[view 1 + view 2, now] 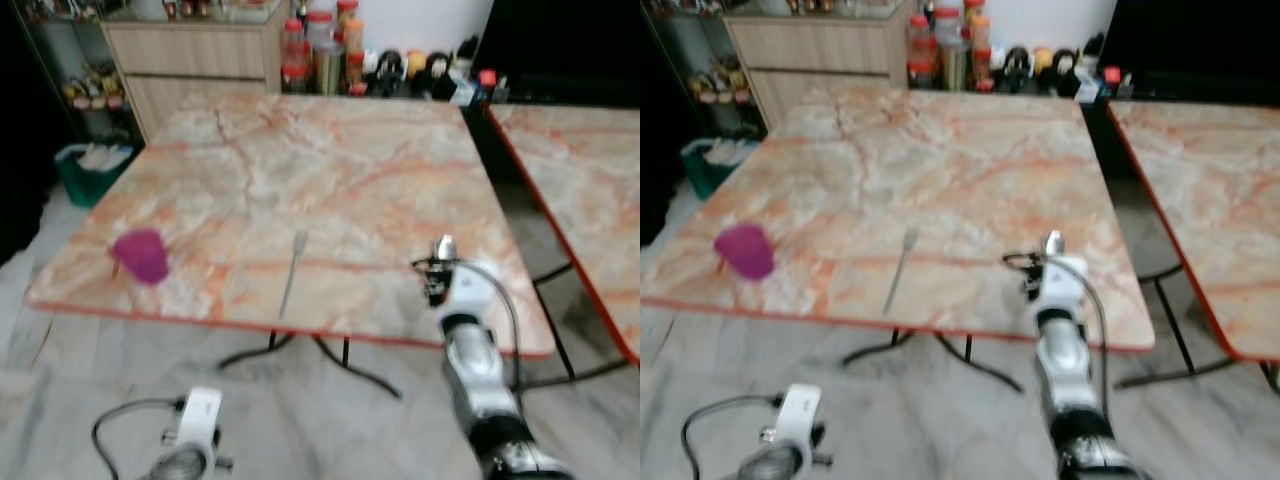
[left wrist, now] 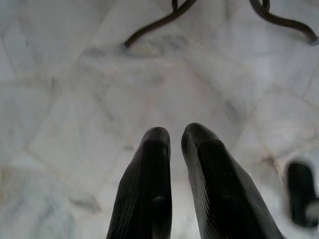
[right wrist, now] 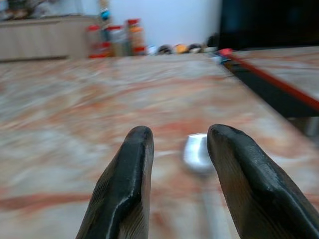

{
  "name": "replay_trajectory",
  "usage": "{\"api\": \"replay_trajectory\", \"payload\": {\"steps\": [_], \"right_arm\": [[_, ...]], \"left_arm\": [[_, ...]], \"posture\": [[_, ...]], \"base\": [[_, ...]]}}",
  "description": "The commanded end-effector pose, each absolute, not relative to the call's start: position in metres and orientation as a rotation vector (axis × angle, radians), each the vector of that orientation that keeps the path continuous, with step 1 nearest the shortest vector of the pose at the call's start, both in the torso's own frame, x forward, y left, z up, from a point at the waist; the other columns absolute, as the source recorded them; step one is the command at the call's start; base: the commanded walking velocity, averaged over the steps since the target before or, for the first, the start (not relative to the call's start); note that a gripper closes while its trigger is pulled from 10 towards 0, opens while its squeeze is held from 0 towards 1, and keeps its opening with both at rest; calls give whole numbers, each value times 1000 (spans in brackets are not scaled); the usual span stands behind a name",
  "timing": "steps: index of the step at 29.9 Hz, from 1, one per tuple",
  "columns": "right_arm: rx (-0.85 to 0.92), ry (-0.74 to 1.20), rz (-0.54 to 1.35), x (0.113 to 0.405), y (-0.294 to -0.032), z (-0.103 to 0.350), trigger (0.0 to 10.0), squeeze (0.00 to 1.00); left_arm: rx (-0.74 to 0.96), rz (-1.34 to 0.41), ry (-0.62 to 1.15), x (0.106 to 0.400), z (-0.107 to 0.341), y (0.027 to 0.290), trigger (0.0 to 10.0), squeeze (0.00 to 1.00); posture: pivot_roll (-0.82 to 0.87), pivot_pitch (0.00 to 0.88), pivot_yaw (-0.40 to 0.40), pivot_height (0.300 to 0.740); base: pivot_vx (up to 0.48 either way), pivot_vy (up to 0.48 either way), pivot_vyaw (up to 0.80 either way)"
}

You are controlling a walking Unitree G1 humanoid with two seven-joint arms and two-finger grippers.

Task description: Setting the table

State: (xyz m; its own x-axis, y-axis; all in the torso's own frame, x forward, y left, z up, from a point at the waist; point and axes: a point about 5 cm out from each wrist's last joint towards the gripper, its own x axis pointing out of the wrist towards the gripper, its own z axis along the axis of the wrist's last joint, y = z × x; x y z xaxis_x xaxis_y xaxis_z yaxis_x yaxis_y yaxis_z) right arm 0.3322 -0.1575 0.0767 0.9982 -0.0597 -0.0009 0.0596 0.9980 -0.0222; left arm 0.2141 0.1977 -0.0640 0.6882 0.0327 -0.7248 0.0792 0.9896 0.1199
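Three pieces of tableware lie on the square pink-and-cream marbled table (image 1: 330, 170) with its thin red edge: a slim silver metal fork (image 1: 292, 272), a small magenta plastic cup (image 1: 142, 255) and a silver metal spoon. With the middle of the tabletop as the clock's centre and the far edge as twelve, the fork lies toward six o'clock, tines pointing to twelve; the cup stands toward eight o'clock, near the front corner and well apart from the fork. The spoon (image 3: 197, 152) lies toward five o'clock, its bowl pointing to twelve and blurred.

The right gripper (image 3: 180, 144) reaches over the table's front edge at five o'clock, its two black fingers (image 3: 127, 191) spread apart with the spoon's bowl showing in the gap between them; nothing is clamped, and whether the pads touch the spoon I cannot tell. The left gripper (image 2: 175, 137) hangs low over the pale grey marble floor (image 2: 75, 99), its fingers drawn nearly together around nothing, near the table's curved black metal legs (image 2: 159, 22).

At twelve o'clock beyond the table, a row of red-lidded jars and dark bottles (image 1: 330, 50) stands against a white wall; their labels are too blurred to read. At eleven o'clock is a light wooden drawer cabinet (image 1: 190, 60), at nine a green plastic bin (image 1: 88, 170), and at three a second marbled table (image 1: 580, 190) with the same red edge.
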Motion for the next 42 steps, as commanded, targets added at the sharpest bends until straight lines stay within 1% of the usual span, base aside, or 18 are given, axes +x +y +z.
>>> {"api": "replay_trajectory", "payload": {"steps": [1, 34, 38, 42], "right_arm": [[-26, 4, -99, 329, -171, 74, 10000, 0], [-27, 19, -100, 327, -170, 69, 10000, 0], [-35, 49, -12, 323, -152, 64, 10000, 0], [-39, 60, 3, 321, -149, 62, 10000, 0]], "left_arm": [[142, -51, 807, 216, -64, 189, 10000, 0], [135, -39, 810, 213, -66, 190, 10000, 0], [128, -31, 805, 213, -65, 191, 10000, 0], [129, -29, 807, 212, -66, 192, 10000, 0]], "posture": [[24, 0, -6, 736], [32, 0, -9, 736], [34, 0, -8, 736], [34, 0, -8, 736]], "base": [[307, 0, 0], [300, 0, 0], [0, 0, 0], [0, 0, 0]]}}
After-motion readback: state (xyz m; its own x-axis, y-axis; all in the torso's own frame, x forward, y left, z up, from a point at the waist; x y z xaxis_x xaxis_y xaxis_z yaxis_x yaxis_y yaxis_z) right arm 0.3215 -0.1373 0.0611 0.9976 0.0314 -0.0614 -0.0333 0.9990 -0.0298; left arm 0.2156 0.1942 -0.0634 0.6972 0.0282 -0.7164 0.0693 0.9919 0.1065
